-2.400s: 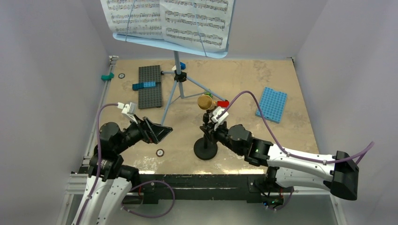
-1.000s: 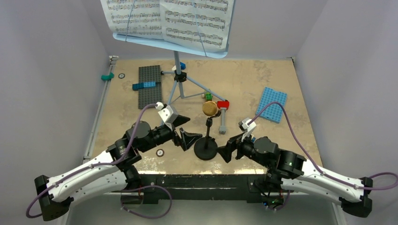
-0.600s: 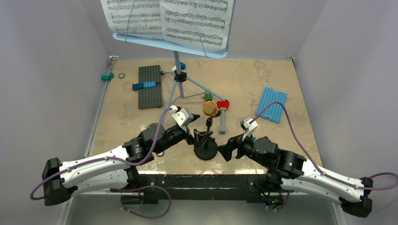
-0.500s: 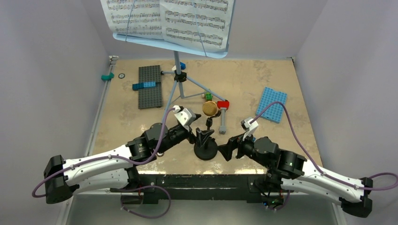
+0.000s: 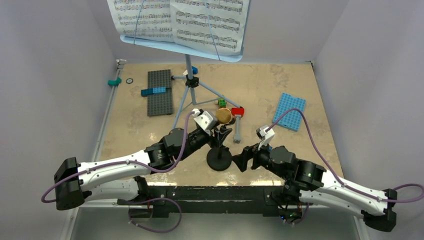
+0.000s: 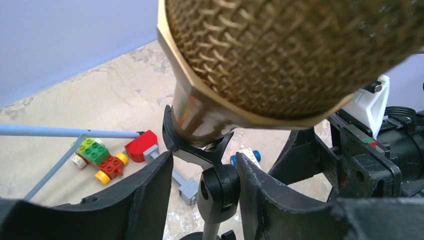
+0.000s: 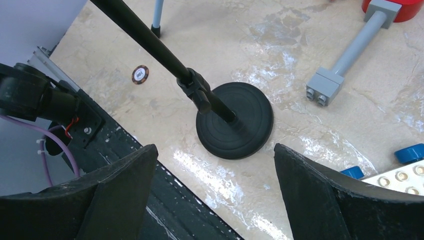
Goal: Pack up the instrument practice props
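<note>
Left gripper point(image 6: 204, 159) advanced onto stand point(image 7: 165, 52) - jaws straddle clip joint point(image 6: 217, 185) under microphone point(image 6: 280, 55), gap visible, nothing clamped yet. Microphone sits clipped atop upright stand, near table's point(image 5: 280, 90) front edge. Right gripper point(image 7: 214, 149) spread wide beside base point(image 7: 240, 125) - probably to steady.

The toy microphone point(image 6: 280, 55), just above the left gripper point(image 5: 218, 134), is gold-brown woven mesh over a shiny gold collar. Both this and the right gripper point(image 5: 240, 157) are black. The mic stand point(image 7: 235, 120) between them is matt black. Beyond the grippers the music stand point(image 5: 188, 64) is light blue, its sheet-music pages point(image 5: 180, 20) white with black staves — and the table point(image 5: 270, 85) is mottled beige.
</note>
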Robot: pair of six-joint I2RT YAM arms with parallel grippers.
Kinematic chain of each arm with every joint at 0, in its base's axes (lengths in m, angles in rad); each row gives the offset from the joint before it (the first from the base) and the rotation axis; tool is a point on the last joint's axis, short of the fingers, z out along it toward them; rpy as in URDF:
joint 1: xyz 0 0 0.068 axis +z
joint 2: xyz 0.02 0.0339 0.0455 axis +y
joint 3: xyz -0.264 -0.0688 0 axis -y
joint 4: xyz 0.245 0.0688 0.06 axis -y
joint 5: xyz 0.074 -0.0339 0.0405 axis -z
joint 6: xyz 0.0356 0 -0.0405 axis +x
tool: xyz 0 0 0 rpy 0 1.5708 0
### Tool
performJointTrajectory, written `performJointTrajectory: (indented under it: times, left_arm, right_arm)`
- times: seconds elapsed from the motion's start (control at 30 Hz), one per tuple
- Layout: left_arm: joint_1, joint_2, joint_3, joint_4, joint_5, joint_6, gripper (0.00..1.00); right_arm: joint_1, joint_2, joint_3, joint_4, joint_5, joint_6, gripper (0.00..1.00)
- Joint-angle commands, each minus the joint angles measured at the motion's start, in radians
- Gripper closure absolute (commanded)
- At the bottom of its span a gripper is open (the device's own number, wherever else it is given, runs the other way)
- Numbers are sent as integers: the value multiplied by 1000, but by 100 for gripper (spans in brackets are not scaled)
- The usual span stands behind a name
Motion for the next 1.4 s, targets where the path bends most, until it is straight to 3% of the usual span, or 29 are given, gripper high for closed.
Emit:
performJointTrajectory:
  times: [0.0, 0.1, 0.2, 0.27, 0.33, 0.47, 0.63, 0.87, 1.2, 1.37]
  left_arm:
    - [-8, 2, 38, 59, -23, 16, 52]
    - [-9, -4, 25, 56, -23, 14, 61]
    - [-9, -14, 13, 48, -10, 25, 73]
    - [-9, -27, 6, 36, -10, 29, 80]
    - [-9, -38, -2, 25, -10, 28, 87]
    - [-9, -55, -13, 0, -16, 15, 100]
    - [-11, -67, -34, -16, -40, -15, 100]
    - [-29, -89, -46, -67, -108, -36, 100]
    - [-40, -95, -40, -102, -152, -47, 100]
    - [-43, -94, -38, -110, -146, -47, 100]
  right_arm:
    - [2, 11, 9, -17, 19, 32, 9]
    - [3, 17, 10, -25, 63, 84, 11]
    - [2, 16, 1, 13, 52, 96, 24]
    - [1, 3, -18, 77, 13, 86, 18]
    - [1, 2, -24, 104, -1, 92, 3]
    - [1, 77, -13, 165, -59, 32, 1]
    - [1, 200, -18, 260, -59, -73, 17]
    - [1, 281, -53, 460, -44, -144, 28]
    - [1, 413, 7, 480, -7, -159, 56]
    - [1, 422, 1, 497, 19, -165, 63]
